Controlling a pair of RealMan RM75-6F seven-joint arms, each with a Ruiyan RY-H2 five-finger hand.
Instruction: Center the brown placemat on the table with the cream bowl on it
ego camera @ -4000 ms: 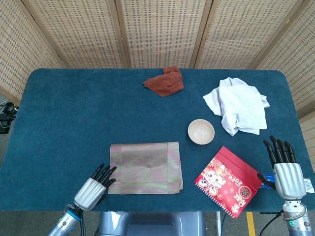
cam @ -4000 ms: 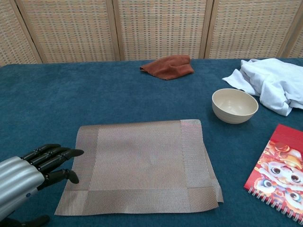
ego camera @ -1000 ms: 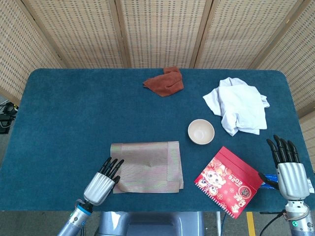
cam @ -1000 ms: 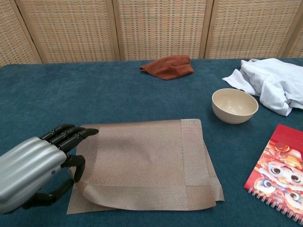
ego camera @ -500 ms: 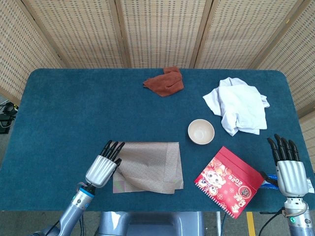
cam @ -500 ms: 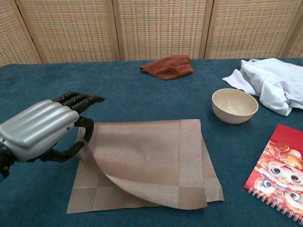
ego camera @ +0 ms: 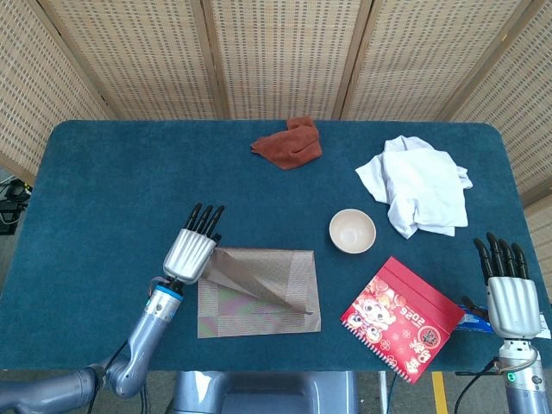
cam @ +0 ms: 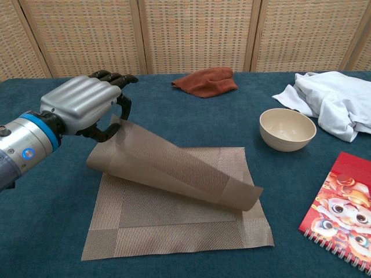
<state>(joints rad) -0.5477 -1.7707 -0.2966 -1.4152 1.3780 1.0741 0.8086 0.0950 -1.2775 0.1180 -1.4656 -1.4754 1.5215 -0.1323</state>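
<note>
The blue table (ego camera: 103, 190) is wide, and the brown placemat (cam: 179, 226) lies at its near edge, left of middle. There seem to be two layers: the left hand (cam: 87, 104) pinches the top one by its far-left corner, peeled up and sagging rightward. It should lift slowly and keep the sheet flat when carrying it farther in. The cream bowl (cam: 287, 128) waits off to the right. The right hand (ego camera: 507, 289) hovers spread, holding nothing
</note>
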